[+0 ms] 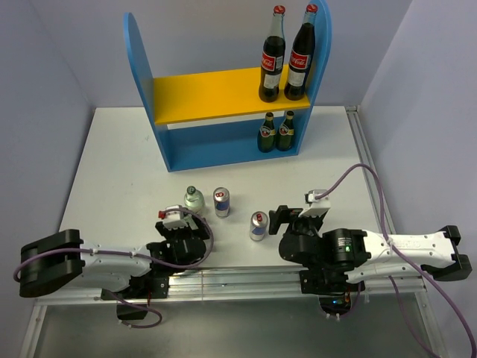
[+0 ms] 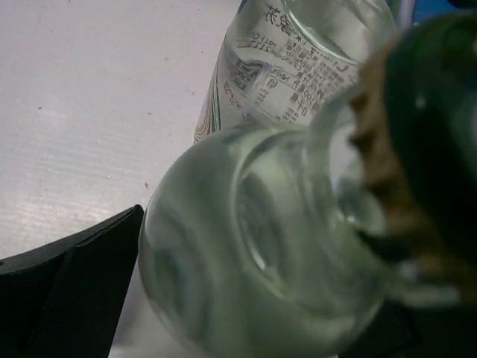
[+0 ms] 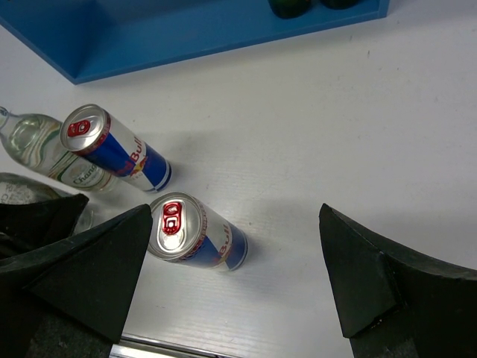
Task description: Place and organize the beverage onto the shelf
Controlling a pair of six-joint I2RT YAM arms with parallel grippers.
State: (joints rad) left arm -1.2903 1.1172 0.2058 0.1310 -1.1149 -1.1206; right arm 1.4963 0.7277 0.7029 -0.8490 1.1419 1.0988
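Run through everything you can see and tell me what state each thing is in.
Cola bottles: two, upright, capped, on shelf's upper board.
Dark green bottles: two, upright, lower level.
Cans: two, upright on table, unopened.
Clear bottle: upright on table, capped.
Second clear bottle: at left gripper's fingers, grip unclear.
Right gripper: open, empty.

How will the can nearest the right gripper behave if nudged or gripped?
Standing tall and slim, the can would probably tip under a high sideways nudge, then roll. Its glossy metal wall looks slippery. Its tab appears unopened, so it is likely full and heavy.
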